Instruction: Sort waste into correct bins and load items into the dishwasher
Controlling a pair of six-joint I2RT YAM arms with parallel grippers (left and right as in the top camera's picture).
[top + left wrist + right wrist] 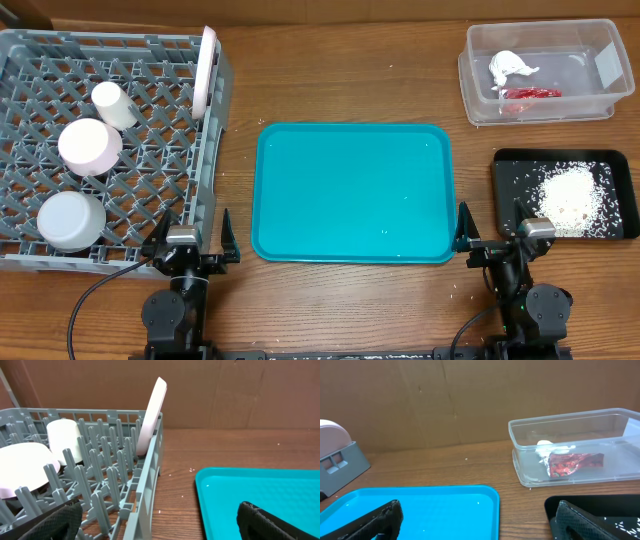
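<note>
1. Wooden table (pixel 350 90) under everything, with brown cardboard behind in both wrist views.
2. Left gripper (pixel 195 238) sits at the near edge with its jaws spread wide and nothing between them. One finger is over the near right corner of the dish rack (pixel 30 45), the other towards the teal tray (pixel 350 190).
3. Right gripper (pixel 492 235) is likewise wide open and empty, between the teal tray and the black tray (pixel 505 165) of loose white grains (pixel 572 200).
4. In the rack, on the left: a white cup (pixel 113 104), a pinkish round piece (pixel 90 145) and a paler round piece (pixel 70 220). Which of the two is the bowl I cannot say from above.
5. The large plate (pixel 209 70) stands on edge against the rack's right wall.
6. Far right, the clear tub (pixel 480 110) holds the tissue wad (pixel 512 66) and the red wrapper (pixel 530 93).
7. Sorting and loading look finished to me.
8. Risks: a careless lift of the left arm could clip the rack wall and topple the leaning plate. A sideways swing of the right arm could catch the black tray and scatter grains.
</note>
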